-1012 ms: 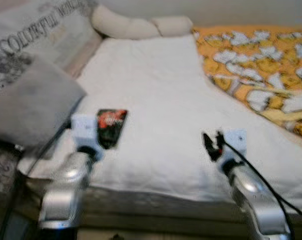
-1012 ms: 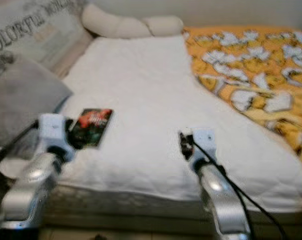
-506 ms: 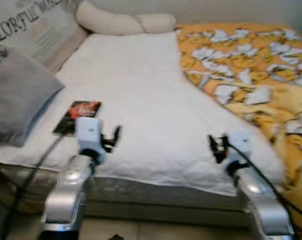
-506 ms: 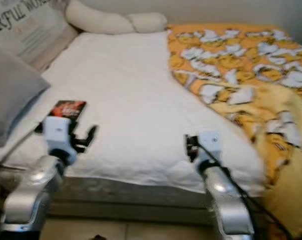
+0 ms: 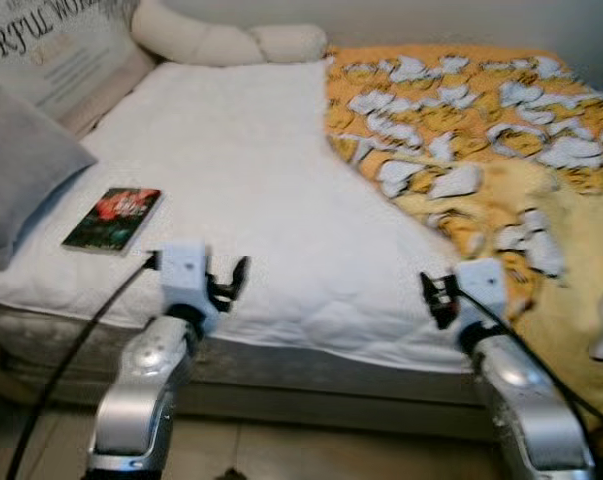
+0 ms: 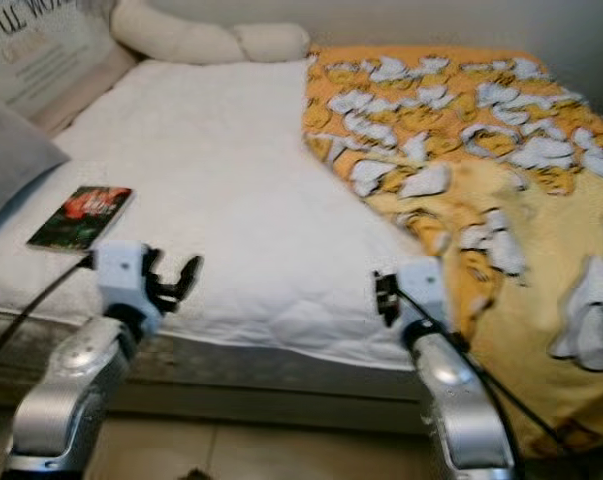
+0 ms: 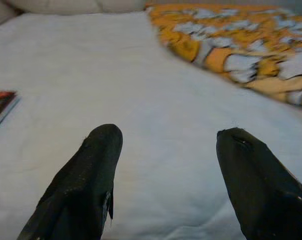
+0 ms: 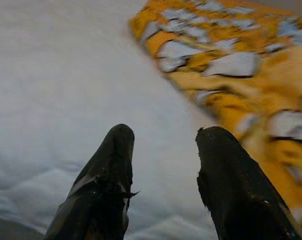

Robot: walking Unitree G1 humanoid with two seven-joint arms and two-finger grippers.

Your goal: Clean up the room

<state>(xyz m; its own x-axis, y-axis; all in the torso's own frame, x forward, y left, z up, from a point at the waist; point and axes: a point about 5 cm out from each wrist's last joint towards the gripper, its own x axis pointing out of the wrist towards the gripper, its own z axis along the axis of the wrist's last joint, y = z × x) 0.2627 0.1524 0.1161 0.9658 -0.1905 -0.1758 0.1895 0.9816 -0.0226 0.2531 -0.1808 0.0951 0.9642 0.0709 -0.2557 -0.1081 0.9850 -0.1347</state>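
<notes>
Straight ahead: bed (image 5: 251,200) under a white quilted cover, seen from its near edge. Over the right half, spread out and rumpled, an orange blanket (image 5: 481,130) with a white-and-yellow cartoon print, hanging down past the near right corner. On the left part of the white cover, lying flat and close to the near edge, a small book (image 5: 113,217) with a dark cover and a red picture, well apart from the blanket. Just left of the book, a grey pillow (image 5: 21,180); behind that, a pale cushion with printed lettering (image 5: 56,45), leaning at the bed's left side. At the far head end, two cream pillows (image 5: 231,42) lying side by side. Left tool (image 5: 231,280) held above the near edge of the bed, right of the book and not touching it; fingers (image 7: 90,170) spread well apart, nothing between them, white cover below and the book's corner visible off to one side in the left wrist view. Right tool (image 5: 433,297) held near the bed's near right corner, beside the blanket's edge; fingers (image 8: 115,170) parted, holding nothing, white cover and orange print beneath. Below the mattress edge, pale tiled floor (image 5: 311,455).
</notes>
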